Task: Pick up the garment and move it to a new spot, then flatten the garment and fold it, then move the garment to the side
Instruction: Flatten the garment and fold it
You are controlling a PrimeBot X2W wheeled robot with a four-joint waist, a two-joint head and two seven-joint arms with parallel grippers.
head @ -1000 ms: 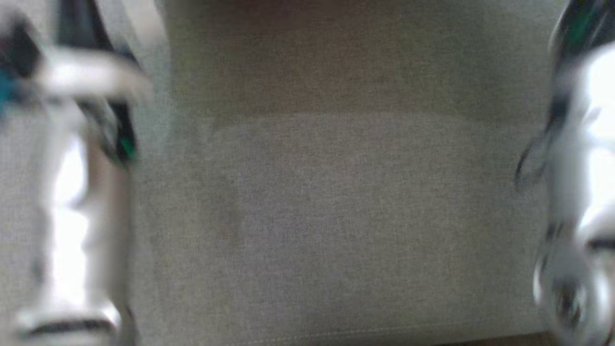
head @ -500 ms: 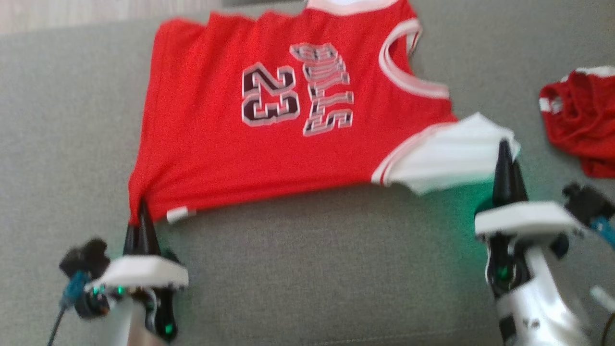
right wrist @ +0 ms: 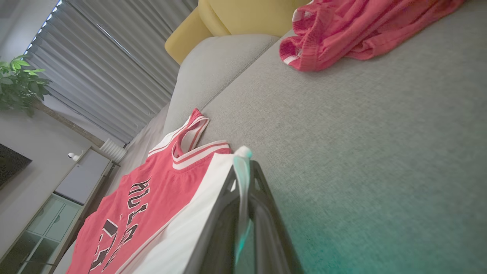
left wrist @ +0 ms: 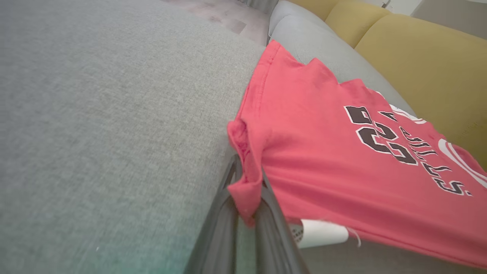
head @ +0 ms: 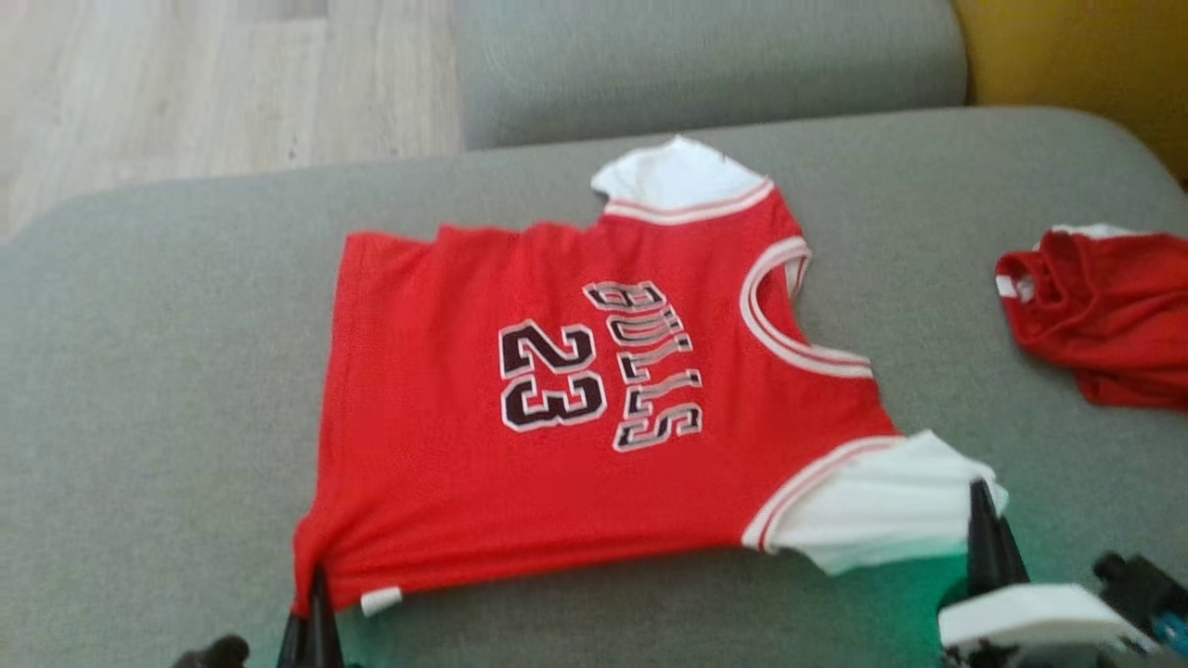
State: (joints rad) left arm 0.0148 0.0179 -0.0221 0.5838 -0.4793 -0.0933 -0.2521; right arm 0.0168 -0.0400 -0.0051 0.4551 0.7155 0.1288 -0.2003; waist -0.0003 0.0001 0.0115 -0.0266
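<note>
The garment (head: 520,399) is a red jersey with white sleeves and black "23" lettering, spread flat on the grey sofa seat (head: 167,371). My left gripper (head: 314,594) is shut on its near hem corner, and the left wrist view shows the red hem of the garment (left wrist: 342,152) bunched between the fingers of my left gripper (left wrist: 247,186). My right gripper (head: 986,508) is shut on the near white sleeve. In the right wrist view the sleeve edge of the garment (right wrist: 182,228) is pinched between the tips of my right gripper (right wrist: 243,167).
A second red garment (head: 1104,311) lies crumpled at the seat's right side. A grey backrest cushion (head: 705,65) stands behind, with a yellow cushion (head: 1077,56) to its right. Wooden floor (head: 186,83) shows at the far left.
The head camera has swung from a blurred view of the sofa to the jersey, which now sits lower in the picture. Both grippers keep their hold on the hem and sleeve.
</note>
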